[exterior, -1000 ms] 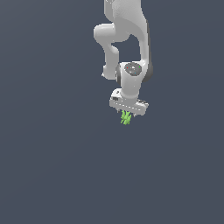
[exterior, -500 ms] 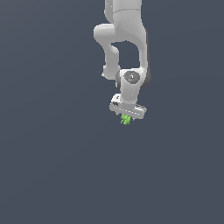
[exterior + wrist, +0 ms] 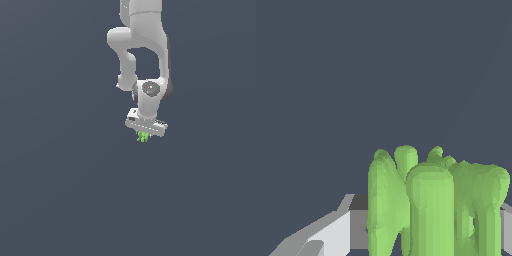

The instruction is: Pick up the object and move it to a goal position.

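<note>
I found the gripper [image 3: 144, 134] closed on the object [image 3: 143, 136], the lime-green piece projecting just below the white hand at about six o'clock from the wrist. In the wrist view the object [image 3: 431, 205] filled the space against one finger [image 3: 336, 232], touching it. I judged the grasp complete: the piece appeared held but not yet lifted. No goal marker was visible in either view, so I could not tell how much transport remained. Release at the goal was still outstanding.
</note>
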`<state>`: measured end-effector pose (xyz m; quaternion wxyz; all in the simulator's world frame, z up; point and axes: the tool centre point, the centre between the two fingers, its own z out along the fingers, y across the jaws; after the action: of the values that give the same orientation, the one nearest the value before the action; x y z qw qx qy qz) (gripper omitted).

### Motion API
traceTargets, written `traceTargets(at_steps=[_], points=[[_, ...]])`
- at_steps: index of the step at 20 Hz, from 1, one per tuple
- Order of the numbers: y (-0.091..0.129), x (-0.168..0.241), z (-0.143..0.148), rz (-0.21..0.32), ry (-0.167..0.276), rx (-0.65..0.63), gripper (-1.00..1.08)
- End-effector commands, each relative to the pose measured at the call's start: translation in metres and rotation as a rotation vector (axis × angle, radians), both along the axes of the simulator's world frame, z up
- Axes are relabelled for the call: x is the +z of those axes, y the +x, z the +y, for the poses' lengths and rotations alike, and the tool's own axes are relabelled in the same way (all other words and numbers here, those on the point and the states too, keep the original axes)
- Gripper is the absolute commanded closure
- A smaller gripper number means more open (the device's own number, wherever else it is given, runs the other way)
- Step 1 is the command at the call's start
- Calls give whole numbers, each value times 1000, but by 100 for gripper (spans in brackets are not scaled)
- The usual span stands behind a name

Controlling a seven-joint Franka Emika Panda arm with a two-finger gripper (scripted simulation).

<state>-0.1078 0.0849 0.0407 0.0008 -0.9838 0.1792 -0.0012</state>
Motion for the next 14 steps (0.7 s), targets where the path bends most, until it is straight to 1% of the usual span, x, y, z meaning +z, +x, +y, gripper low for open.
traceTargets(at_steps=[1, 5, 8, 11, 14], points=[[-1, -1, -1, 3, -1, -2, 108], [0, 1, -1, 0, 0, 0, 108], [2, 4, -9, 0, 0, 0, 108], [5, 12, -22, 0, 0, 0, 108], [10, 22, -41, 1, 0, 0, 108]])
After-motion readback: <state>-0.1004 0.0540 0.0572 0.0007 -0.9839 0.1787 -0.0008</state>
